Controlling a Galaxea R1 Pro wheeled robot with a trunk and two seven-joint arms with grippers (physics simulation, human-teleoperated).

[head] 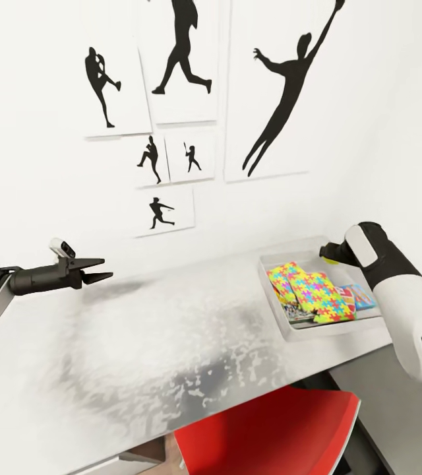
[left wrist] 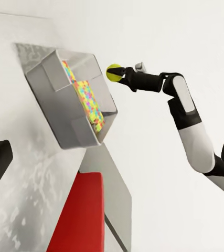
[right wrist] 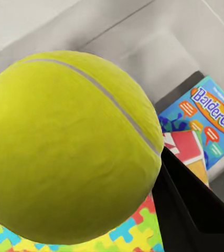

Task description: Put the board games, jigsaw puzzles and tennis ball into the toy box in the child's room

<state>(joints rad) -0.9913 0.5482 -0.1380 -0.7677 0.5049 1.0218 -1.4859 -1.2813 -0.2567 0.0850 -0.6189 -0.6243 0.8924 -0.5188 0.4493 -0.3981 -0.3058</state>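
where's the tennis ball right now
The tennis ball is clamped in the right hand, held in the air over the far end of the toy box, above the jigsaw puzzles.

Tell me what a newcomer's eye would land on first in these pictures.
First, the yellow-green tennis ball, held in the right pincer above the far end of the toy box on the table. Next, the bright jigsaw puzzles lying in that box beside a blue Balderdash game. Then the black baseball silhouettes on the white wall.
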